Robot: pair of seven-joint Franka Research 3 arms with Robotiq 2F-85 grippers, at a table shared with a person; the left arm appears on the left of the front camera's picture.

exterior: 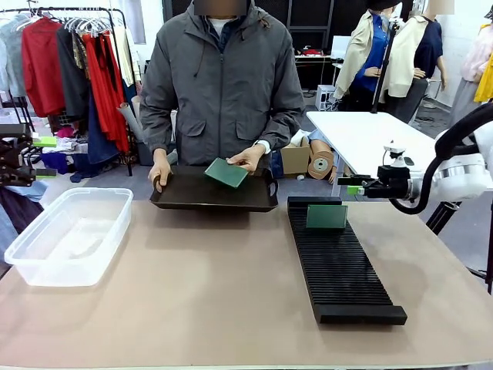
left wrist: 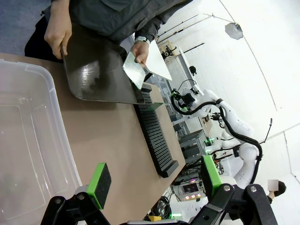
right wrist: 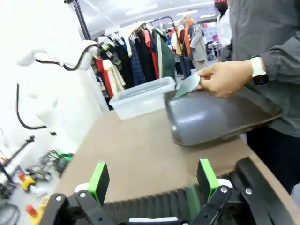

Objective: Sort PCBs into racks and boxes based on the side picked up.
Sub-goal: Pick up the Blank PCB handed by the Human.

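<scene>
At the table's (exterior: 216, 301) two o'clock, the right gripper (exterior: 354, 189) hangs spread, empty, off the rack's (exterior: 339, 270) far end, one PCB (exterior: 326, 216) slotted there; at twelve a hand (exterior: 248, 159) holds a second PCB (exterior: 226, 173) over the tray (exterior: 213, 202); bare tabletop separates rack from tub (exterior: 69, 235) at nine; the left wrist view adds the left gripper (left wrist: 154, 180), spread, beside the tub.

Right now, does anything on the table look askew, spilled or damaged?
Nothing stands out. One PCB stands in the rack's far end, the clear tub sits flat, and the person holds another PCB over the black tray.
</scene>
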